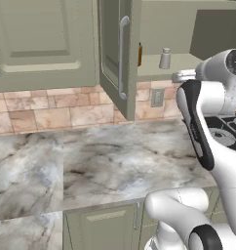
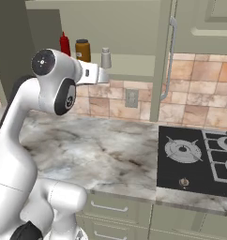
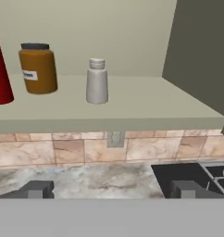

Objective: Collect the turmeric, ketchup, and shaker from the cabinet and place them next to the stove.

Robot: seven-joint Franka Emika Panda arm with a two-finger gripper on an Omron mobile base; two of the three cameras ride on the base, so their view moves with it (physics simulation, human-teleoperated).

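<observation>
On the open cabinet's shelf [image 3: 146, 109] three things stand in a row. The red ketchup [image 3: 0, 76] is at the left edge, the orange-brown turmeric [image 3: 38, 69] beside it, and the pale grey shaker [image 3: 96, 81] to their right. The same row shows in the right base view as ketchup [image 2: 64, 44], turmeric [image 2: 82, 50] and shaker [image 2: 105, 58]. My gripper [image 3: 111, 190] is open and holds nothing. It hangs just in front of the shelf edge, slightly below the shaker [image 1: 165, 58]. The black stove [image 2: 200, 161] lies on the counter at the right.
The cabinet door [image 1: 115, 49] with its silver bar handle stands swung open to the left of the shelf. A wall outlet [image 2: 131, 98] sits in the tiled backsplash below. A marble counter [image 1: 105, 161] spreads left of the stove [image 3: 192, 173].
</observation>
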